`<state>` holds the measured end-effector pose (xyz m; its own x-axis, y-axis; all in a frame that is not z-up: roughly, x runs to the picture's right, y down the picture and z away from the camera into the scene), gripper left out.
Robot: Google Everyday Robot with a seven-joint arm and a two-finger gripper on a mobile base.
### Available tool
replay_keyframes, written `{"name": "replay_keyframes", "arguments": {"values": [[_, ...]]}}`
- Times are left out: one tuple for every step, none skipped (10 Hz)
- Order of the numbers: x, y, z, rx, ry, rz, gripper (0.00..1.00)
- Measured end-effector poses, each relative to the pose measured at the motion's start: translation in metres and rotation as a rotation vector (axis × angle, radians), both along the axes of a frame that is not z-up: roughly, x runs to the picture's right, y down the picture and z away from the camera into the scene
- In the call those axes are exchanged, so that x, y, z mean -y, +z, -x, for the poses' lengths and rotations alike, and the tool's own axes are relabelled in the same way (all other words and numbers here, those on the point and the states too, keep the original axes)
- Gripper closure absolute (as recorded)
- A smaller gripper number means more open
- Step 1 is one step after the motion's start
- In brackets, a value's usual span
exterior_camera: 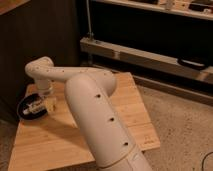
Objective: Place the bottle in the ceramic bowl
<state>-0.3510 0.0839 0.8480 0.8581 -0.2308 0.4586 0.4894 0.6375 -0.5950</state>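
The one claw (46, 104) hangs just over the right edge of the one black ceramic bowl (27, 106). I cannot tell how it is set. One small white bottle (34, 107) lies inside the bowl. The bowl sits on one wooden table (55, 140).

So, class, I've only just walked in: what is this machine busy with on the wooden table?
A white robot arm reaches across the wooden table to its far left corner, where a dark ceramic bowl sits. Its claw is down at the bowl's rim. A small white bottle lies in or just over the bowl, right at the claw. Whether the bottle has been let go cannot be made out.
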Motion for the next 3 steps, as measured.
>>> {"name": "replay_keyframes", "arguments": {"values": [[0.0012, 0.0007, -0.0017, -0.002, 0.002, -0.001, 0.2], [0.0021, 0.0011, -0.0032, -0.004, 0.004, -0.002, 0.2], [0.0016, 0.001, -0.0027, -0.003, 0.003, -0.001, 0.2]]}}
